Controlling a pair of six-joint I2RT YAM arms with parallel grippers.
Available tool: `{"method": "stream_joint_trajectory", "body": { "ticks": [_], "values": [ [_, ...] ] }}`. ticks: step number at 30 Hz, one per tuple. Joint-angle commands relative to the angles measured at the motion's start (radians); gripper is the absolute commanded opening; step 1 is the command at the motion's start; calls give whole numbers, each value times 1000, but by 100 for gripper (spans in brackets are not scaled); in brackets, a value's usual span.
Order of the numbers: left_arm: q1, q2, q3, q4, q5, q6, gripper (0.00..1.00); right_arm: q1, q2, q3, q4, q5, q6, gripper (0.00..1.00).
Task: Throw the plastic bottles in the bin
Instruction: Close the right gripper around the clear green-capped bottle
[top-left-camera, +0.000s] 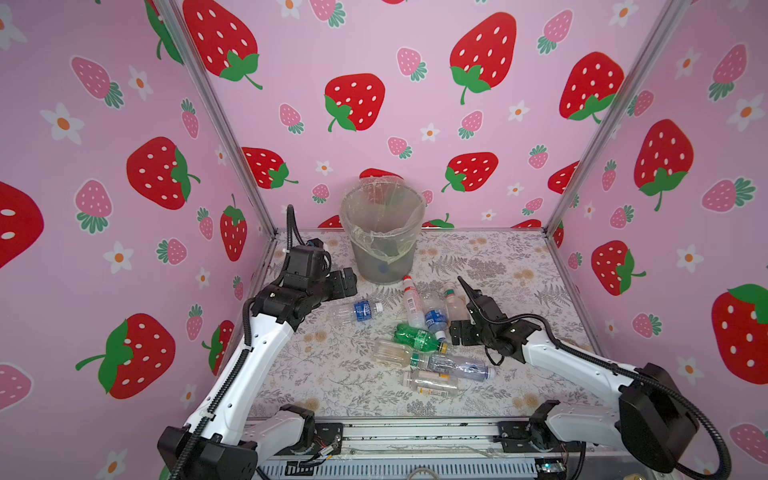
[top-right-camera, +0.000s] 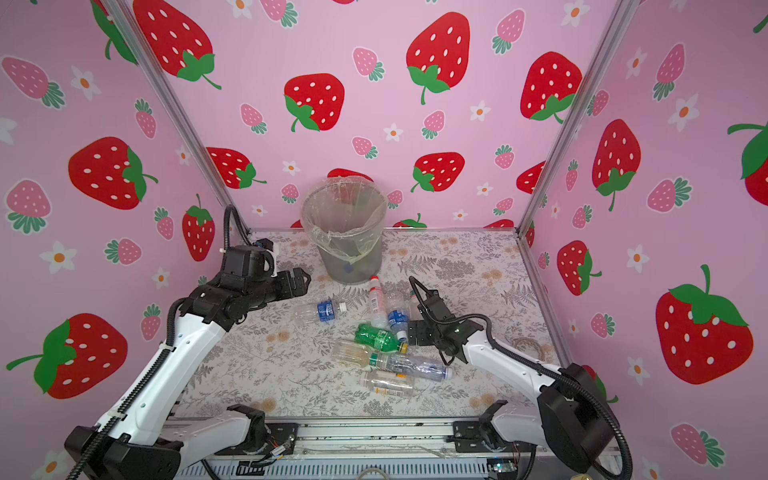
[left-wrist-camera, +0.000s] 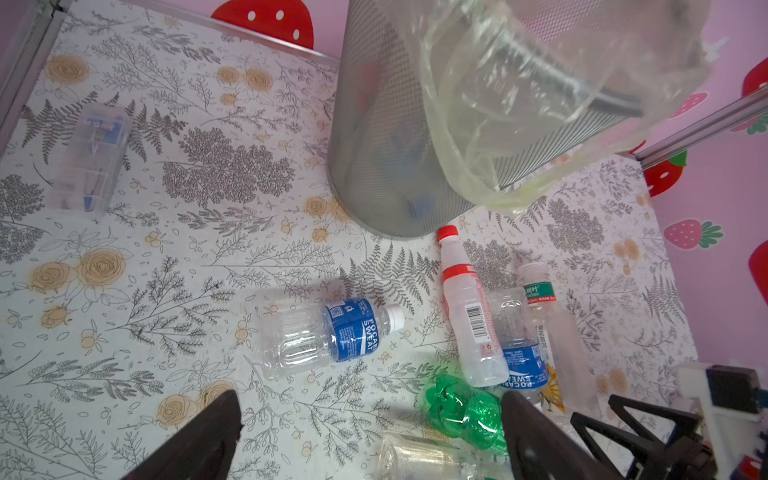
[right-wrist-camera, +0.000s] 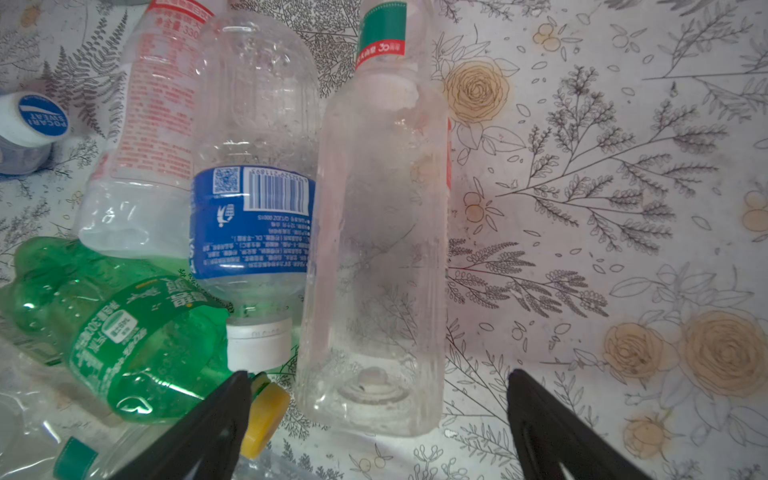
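Nearest the lens in both top views, the grey metal rail (top-left-camera: 415, 434) is seen along the front edge of the floral-patterned table (top-left-camera: 324, 374). The round grey bin (top-left-camera: 365, 270), lined with a crinkled clear plastic bag (top-left-camera: 376, 189), is stood upright at the back of the table. Dim shapes, one of them blue, are made out through its wall, so a few bottles are judged to be inside already. Eight plastic bottles are counted lying on the table in front of it. A clear bottle with a blue label (top-left-camera: 361, 311) is set apart on the left. The rest are clustered, among them a white red-capped bottle (top-left-camera: 411, 301) and a green yellow-capped bottle (top-left-camera: 417, 337). The left end effector (top-left-camera: 349, 282) is held spread and empty above the table, near the bin. The right end effector (top-left-camera: 459, 309) is placed low at the cluster's right edge.

In the left wrist view, the clear bottle with a blue label is shown lying free, touched by nothing. A blurred clear shape (left-wrist-camera: 89, 158) farther off cannot be identified.

In the right wrist view, the right end effector's black fingers (right-wrist-camera: 552, 424) are seen parted wide. The base of a tall clear bottle with a green-and-red neck label (right-wrist-camera: 374, 249) is framed between them, and nothing is gripped yet. Most of the clearing is judged to remain.
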Motion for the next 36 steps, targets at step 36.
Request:
{"method": "stream_joint_trajectory", "body": {
  "ticks": [36],
  "values": [
    [71, -30, -79, 12, 105, 16, 99, -35, 236, 118, 21, 23, -15, 72]
  ]
}}
